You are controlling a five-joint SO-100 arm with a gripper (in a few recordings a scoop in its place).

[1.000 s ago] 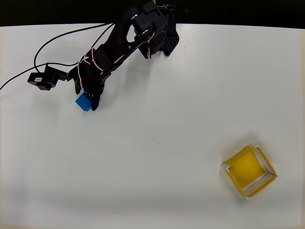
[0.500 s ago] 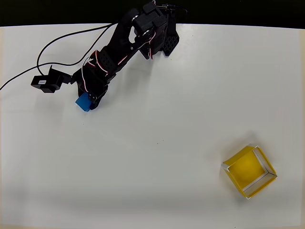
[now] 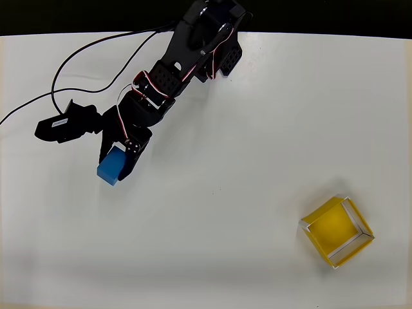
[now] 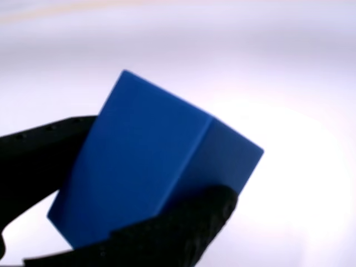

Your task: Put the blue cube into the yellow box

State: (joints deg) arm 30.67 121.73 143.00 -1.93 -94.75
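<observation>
The white desk [image 3: 232,148] carries the black arm [image 3: 174,71] at its upper left in the overhead view and the box [image 3: 337,231] well apart at lower right, tilted and holding nothing. The claw [image 3: 116,164] is closed on the cube [image 3: 110,166], one finger on each side; the wrist view shows the cube [image 4: 150,161] gripped low and skewed between the fingers [image 4: 178,233]. The carry looks like the step in hand: keep the squeeze firm, travel diagonally across the bare desk, stop over the yellow floor inside the pale rim, descend, then release.
</observation>
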